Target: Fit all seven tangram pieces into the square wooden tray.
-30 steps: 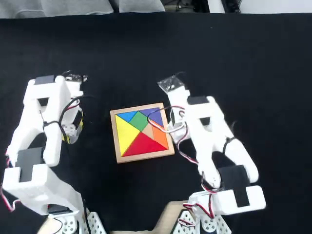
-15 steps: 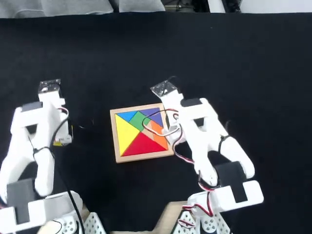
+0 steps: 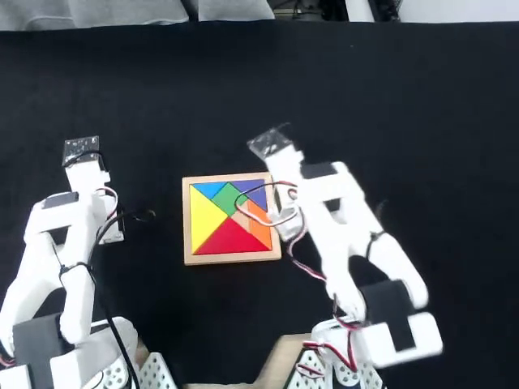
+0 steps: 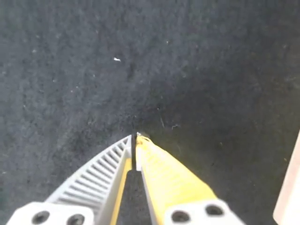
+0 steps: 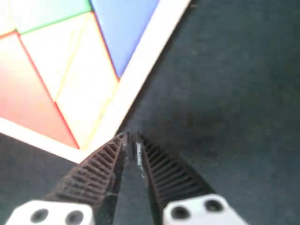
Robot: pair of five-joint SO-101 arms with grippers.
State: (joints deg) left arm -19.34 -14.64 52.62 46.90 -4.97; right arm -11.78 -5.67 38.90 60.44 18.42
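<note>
Surface: black cloth [image 3: 405, 113] over the whole table; a pale curtain [image 3: 122, 10] along the far edge.

Task item: the wooden tray [image 3: 232, 258] lies mid-table between the two arms, sides roughly square to the table edge. Tangram pieces lie flat inside it: yellow triangle [image 3: 204, 223], red triangle [image 3: 231, 239], blue piece [image 3: 209, 190], green piece [image 3: 229, 199], purple piece [image 3: 255, 193], orange piece [image 3: 261, 228]. Wires of the right arm [image 3: 345, 223] cross the tray's right side, so the full count cannot be told.

Left gripper [image 4: 135, 138]: white and yellow fingers pressed together at the tips, nothing between them, just above bare cloth – a sliver of tray rim shows at the edge of its wrist view.

Right gripper [image 5: 132, 137]: black ribbed fingers drawn together to a hairline gap, holding nothing, tips on the cloth just beside the tray's outer rim.

Change over the last second: the tray was skewed and now sits straighter, shifted slightly toward the left arm [image 3: 61, 243]. The left arm has pulled back toward its base, away from the tray. The right arm has moved in a little along the tray's right edge
</note>
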